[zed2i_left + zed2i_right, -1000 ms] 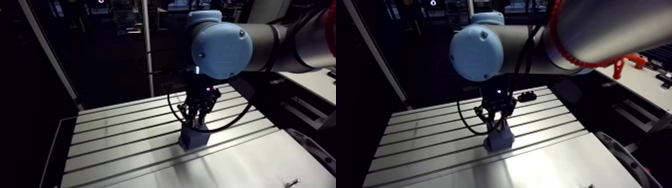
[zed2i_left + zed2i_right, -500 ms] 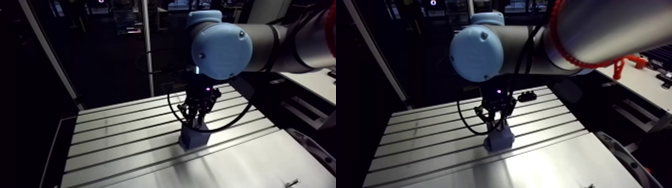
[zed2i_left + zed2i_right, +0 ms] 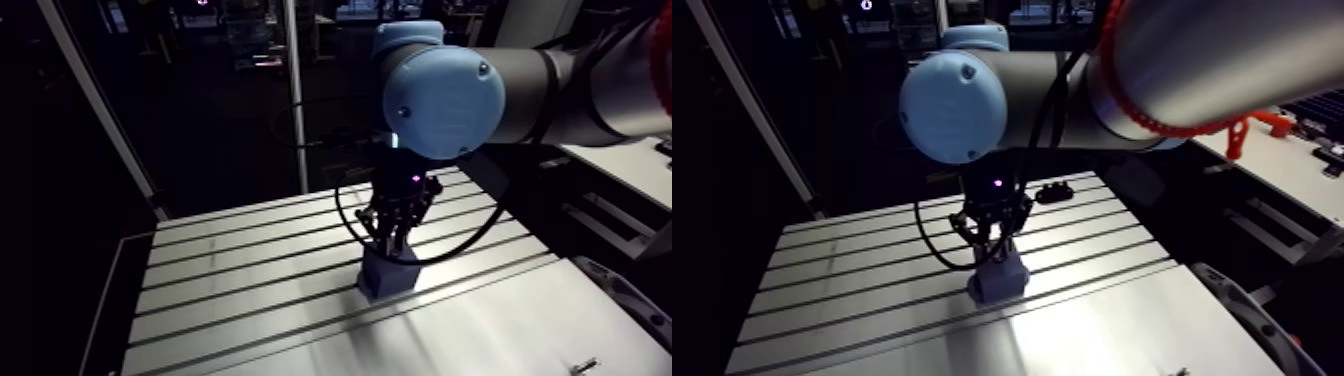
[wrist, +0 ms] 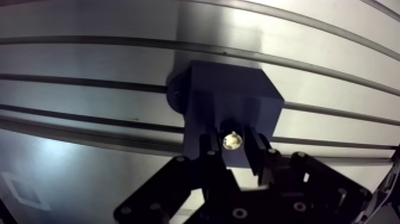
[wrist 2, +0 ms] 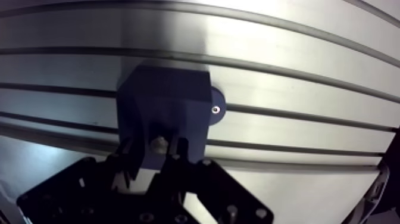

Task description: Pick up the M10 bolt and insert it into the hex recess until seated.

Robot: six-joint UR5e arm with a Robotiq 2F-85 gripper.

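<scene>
Bolt (image 4: 232, 140) is clamped in the claw (image 4: 233, 149), whose fingers are drawn in close and press on it from both sides. Claw and bolt stand directly over the blue block (image 4: 229, 95), near the middle of the tabletop (image 4: 89, 65). Step in hand: probably insertion. Seating cannot be confirmed. The next move likely calls for a straight downward push, then release.

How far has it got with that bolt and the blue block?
Picking up looks done: the bolt is clamped between the fingers of the gripper. In hand: it is held right at the dark blue block on the slotted table. Left: seating it fully and letting go; how deep it sits I cannot tell.
</scene>
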